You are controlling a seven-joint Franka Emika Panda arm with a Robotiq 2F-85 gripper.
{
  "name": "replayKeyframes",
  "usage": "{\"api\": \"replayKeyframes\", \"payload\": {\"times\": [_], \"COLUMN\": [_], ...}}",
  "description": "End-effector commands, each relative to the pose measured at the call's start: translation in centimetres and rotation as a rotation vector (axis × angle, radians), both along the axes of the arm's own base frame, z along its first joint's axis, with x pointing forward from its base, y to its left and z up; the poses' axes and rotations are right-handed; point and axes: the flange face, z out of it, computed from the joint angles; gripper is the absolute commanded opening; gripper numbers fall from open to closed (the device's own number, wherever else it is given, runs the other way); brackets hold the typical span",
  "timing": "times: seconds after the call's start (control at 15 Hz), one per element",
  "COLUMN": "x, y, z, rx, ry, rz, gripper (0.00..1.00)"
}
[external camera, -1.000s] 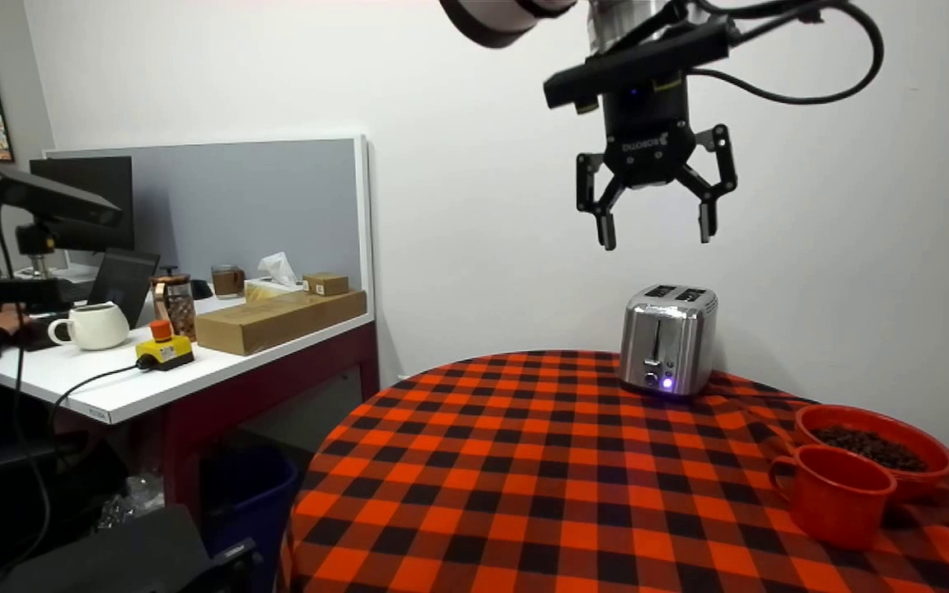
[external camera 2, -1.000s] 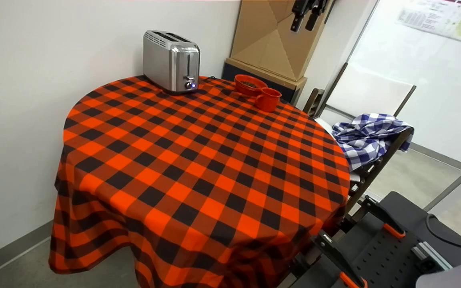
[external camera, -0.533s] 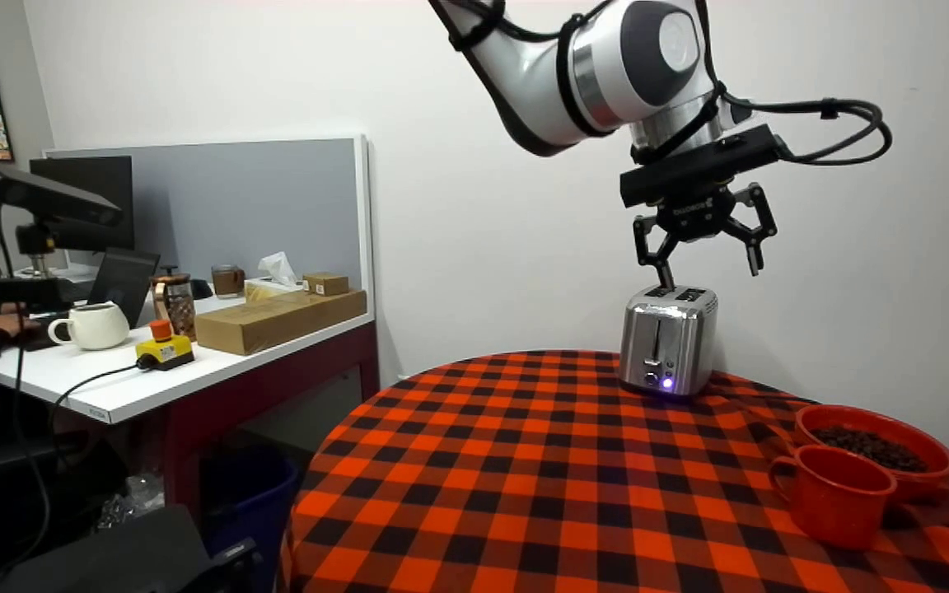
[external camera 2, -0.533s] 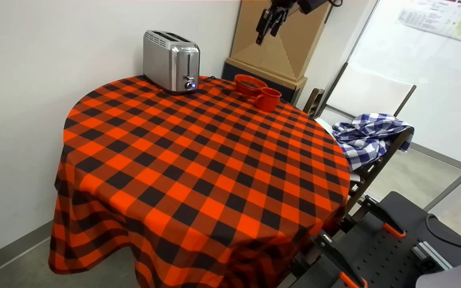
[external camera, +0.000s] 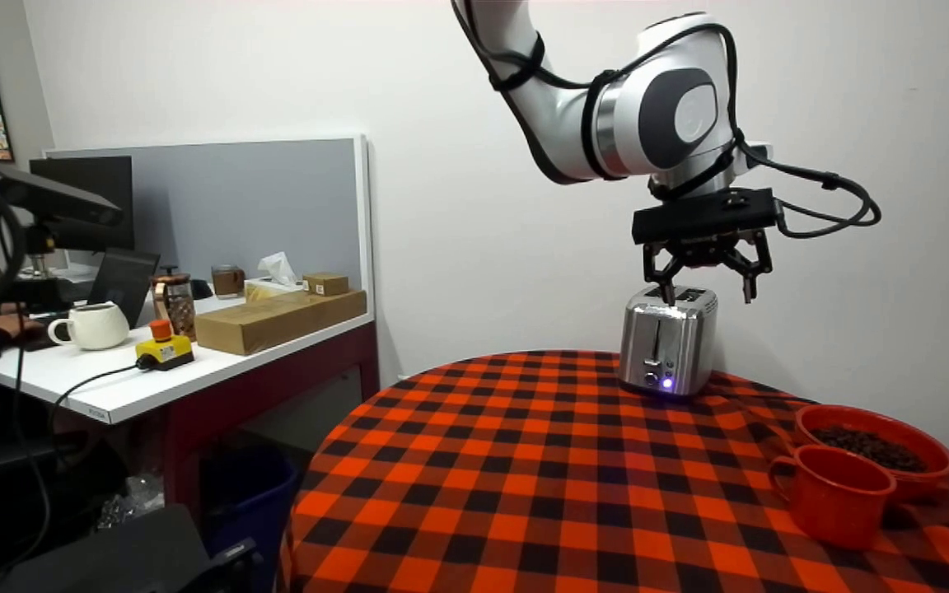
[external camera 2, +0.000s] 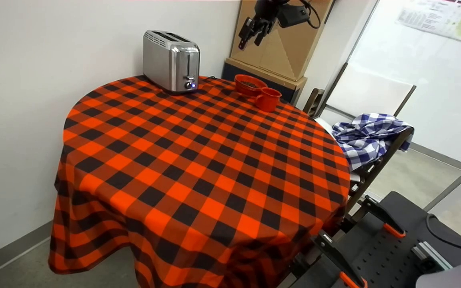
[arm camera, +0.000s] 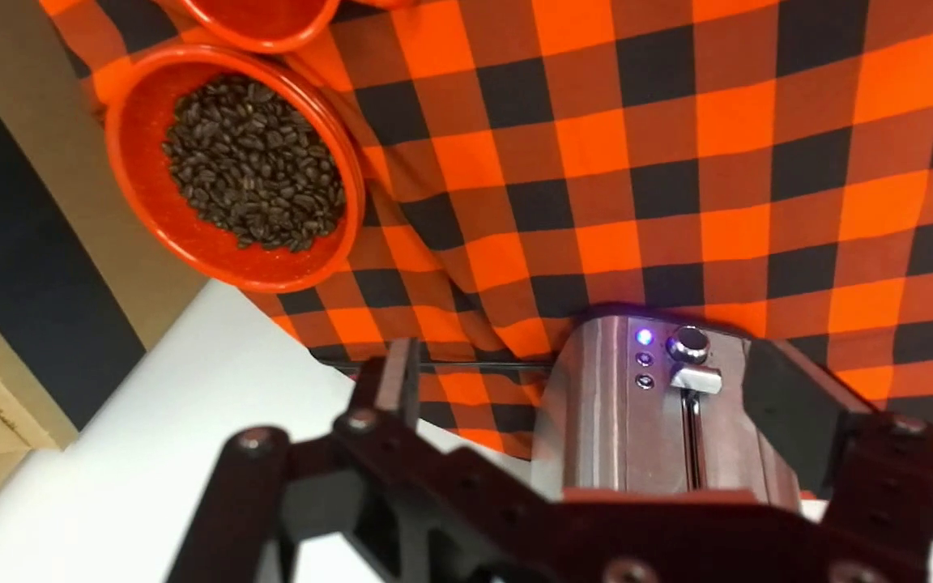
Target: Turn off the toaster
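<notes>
Hovering tool [external camera: 708, 299], toaster [external camera 2: 170, 66] near table edge [external camera 2: 96, 93].

The round table [external camera 2: 202, 156] (its cloth [external camera: 549, 478] has red and black checks) holds a toaster [external camera 2: 166, 64], cup [external camera: 841, 504] and bowl [arm camera: 142, 158].

A round red bowl [arm camera: 139, 166] holds dark brown beans [arm camera: 254, 166]. Under the bowl lies a red-and-black checked cloth [external camera 2: 198, 168]. Just beside the bowl stands a red cup [external camera: 839, 502].
</notes>
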Motion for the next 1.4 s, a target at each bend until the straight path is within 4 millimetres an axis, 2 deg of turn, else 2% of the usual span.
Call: {"api": "replayKeyframes", "payload": {"times": [0.0, 0.27, 0.33, 0.47, 0.6, 0.93, 1.33], "x": [0.1, 0.1, -0.3, -0.6, 0.1, 2.8, 6.6], "y": [0.0, 0.0, 0.5, 1.0, 1.2, 0.3, -0.2], "z": [0.2, 0.4, 0.2, -1.2, -3.3, -8.9, -13.5], "rx": [0.005, 0.009, 0.024, 0.039, 0.059, 0.058, 0.024], "ry": [0.0, -0.001, 0.012, 0.042, 0.051, 0.053, -0.014], "rz": [-0.003, -0.004, 0.003, 0.011, 0.023, 0.018, 0.043], "gripper": [1.0, 1.0, 1.0, 1.0, 1.0, 1.0, 1.0]}}
